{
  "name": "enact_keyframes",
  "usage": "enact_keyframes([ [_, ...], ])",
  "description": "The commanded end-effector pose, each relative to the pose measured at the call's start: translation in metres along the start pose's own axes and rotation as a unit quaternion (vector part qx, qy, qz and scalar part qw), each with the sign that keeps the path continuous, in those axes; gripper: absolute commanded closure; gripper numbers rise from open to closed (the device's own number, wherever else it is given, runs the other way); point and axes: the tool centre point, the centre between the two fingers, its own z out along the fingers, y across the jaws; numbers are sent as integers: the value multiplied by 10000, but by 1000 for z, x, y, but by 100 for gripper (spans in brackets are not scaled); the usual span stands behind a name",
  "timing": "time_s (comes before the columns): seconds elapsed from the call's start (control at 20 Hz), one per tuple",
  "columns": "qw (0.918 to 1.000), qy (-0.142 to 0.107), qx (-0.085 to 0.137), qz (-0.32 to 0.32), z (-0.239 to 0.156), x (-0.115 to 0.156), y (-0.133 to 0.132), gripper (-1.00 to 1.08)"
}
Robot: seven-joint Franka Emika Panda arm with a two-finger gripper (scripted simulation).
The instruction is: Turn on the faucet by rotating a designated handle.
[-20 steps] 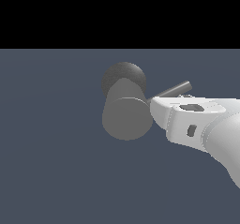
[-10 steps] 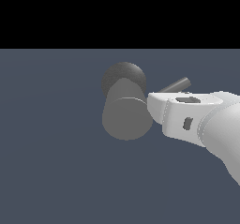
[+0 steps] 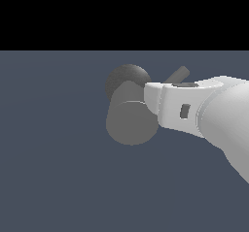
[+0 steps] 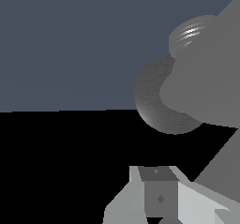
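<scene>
I can read no text, label, brand, number or sign on anything in either of my two views

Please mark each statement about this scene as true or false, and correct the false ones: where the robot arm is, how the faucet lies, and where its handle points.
1. The robot arm comes in from the exterior view's right. True.
2. The faucet shows a flat round end face toward the exterior camera. True.
3. The handle projects toward the exterior view's left. False: it points up and to the exterior view's right, behind the arm.
4. The faucet's base is lighter than its cylinder. False: the rounded base is darker.
5. The pincer is far away from the faucet. False: in the wrist view the faucet fills the picture close ahead.
</scene>
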Motion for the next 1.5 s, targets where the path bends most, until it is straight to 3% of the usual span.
enact_keyframes([
  [0.0,9995,-295,-81,-55,2,-33,15,108],
  [0.15,9994,-318,-85,-59,2,-40,19,108],
  [0.2,10000,43,2,9,-1,-3,6,108],
  [1.35,9995,-309,-82,-58,-1,-68,76,108],
  [1.4,9998,130,148,4,-8,-27,50,108],
  [1.45,9996,199,185,13,-5,-21,46,108],
])
